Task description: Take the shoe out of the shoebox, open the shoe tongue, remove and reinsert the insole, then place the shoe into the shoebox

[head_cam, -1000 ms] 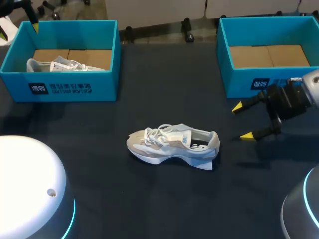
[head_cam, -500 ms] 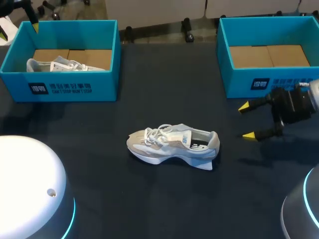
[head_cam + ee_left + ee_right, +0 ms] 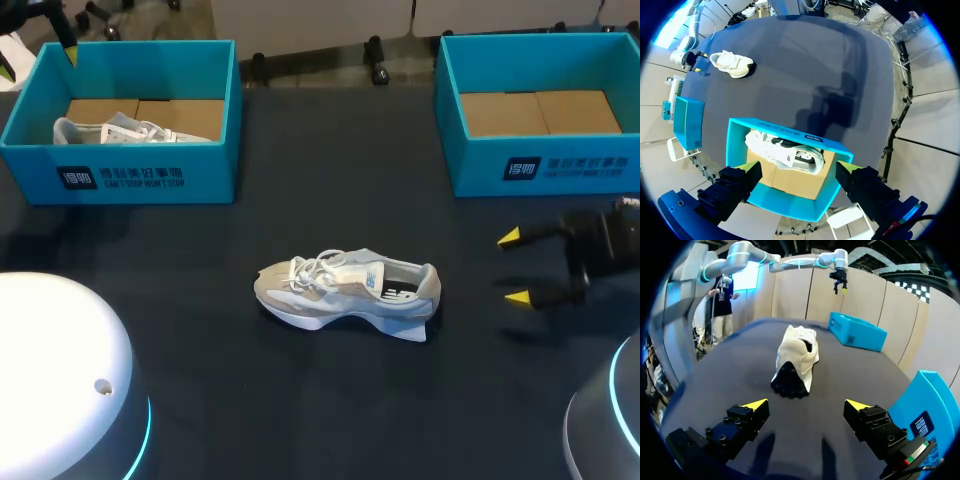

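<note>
1. Mid-table, well apart from both boxes: the shoe, resting on its sole, heel end turned toward the right gripper.
2. For the right gripper, fingers spread wide with nothing between them, low over the table near the right shoebox, the shoe well ahead.
3. Same for the left gripper: spread, holding nothing, high above the left shoebox, with a second shoe inside.
4. Likely light and soft: mesh upper yielding to a pinch, loose laces apt to snag, foam sole stiffer.
5. Best holds, by judgement: heel collar or sole sides for lifting, tongue edge for opening.
6. Insole hard to make out from here; probably thin and floppy, needing a gentle pinch at the heel.
</note>
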Robot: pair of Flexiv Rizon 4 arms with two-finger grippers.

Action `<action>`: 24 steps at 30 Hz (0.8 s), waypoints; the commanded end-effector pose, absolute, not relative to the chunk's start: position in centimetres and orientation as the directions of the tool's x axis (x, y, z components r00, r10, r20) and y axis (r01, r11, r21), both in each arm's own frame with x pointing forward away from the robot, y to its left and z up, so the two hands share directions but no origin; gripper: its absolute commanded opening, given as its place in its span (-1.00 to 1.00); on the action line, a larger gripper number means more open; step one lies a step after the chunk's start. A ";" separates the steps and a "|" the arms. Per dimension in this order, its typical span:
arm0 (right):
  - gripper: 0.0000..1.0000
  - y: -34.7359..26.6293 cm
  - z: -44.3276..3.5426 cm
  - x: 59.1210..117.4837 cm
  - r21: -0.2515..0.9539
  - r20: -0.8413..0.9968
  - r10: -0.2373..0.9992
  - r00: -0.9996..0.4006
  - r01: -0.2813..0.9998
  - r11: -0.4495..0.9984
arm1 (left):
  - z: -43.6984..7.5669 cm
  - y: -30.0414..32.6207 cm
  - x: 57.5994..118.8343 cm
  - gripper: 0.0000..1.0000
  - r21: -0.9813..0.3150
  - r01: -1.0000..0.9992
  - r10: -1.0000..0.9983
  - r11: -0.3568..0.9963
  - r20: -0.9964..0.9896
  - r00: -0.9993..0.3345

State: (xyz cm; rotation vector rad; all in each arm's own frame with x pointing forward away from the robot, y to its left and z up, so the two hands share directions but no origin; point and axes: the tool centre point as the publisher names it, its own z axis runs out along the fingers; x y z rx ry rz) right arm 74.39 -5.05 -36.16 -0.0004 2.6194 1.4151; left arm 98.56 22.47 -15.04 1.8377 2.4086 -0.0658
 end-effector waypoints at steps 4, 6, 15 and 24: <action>1.00 -4.7 -38.7 74.6 0.849 -0.128 0.066 -0.990 -0.075 0.523 | -15.0 22.4 98.4 1.00 0.036 0.963 0.959 0.267 -0.113 -0.261; 1.00 -4.7 -39.1 74.7 0.854 -0.123 0.063 -0.990 -0.073 0.514 | -15.0 22.4 98.4 1.00 0.036 0.963 0.959 0.267 -0.113 -0.261; 1.00 -4.4 -39.2 74.5 0.860 -0.148 0.092 -0.985 -0.083 0.504 | -15.0 22.4 98.4 1.00 0.036 0.963 0.959 0.267 -0.113 -0.261; 1.00 -4.4 -39.2 74.5 0.860 -0.148 0.092 -0.985 -0.083 0.504 | -15.0 22.4 98.4 1.00 0.036 0.963 0.959 0.267 -0.113 -0.261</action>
